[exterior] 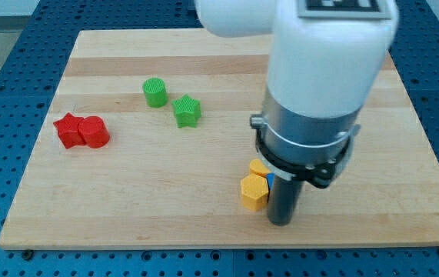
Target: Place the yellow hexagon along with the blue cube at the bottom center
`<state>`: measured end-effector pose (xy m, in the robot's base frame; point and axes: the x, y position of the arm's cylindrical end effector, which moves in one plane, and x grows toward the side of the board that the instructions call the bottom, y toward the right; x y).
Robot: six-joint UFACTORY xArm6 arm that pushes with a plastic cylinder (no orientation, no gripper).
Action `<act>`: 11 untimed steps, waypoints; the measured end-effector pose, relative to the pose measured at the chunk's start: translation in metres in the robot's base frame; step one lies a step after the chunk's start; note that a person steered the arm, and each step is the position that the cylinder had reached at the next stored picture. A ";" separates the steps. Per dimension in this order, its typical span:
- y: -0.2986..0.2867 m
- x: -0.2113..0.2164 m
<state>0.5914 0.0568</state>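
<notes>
2 red blocks (pixel 81 131), 2 green (pixel 171 101), 2 yellow (pixel 255 187), 1 blue (pixel 271 180)

We're in a robotics lab, by the look of it: wooden desk (pixel 204 223) sits on a blue perforated bench (pixel 4 46) w/ a regular hole grid, and a big white and grey robot arm (pixel 319 85) carries a black-and-white fiducial tag (pixel 342 6) on top.

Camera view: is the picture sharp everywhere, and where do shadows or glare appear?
Camera view: the arm's white housing is close, bright and slightly soft; the red blocks and green blocks look fairly sharp with small soft shadows; my tip casts little shadow beside the yellow hexagon; no strong glare on the wooden board.
</notes>
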 end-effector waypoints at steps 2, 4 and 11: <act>0.050 0.017; 0.090 -0.039; 0.001 -0.044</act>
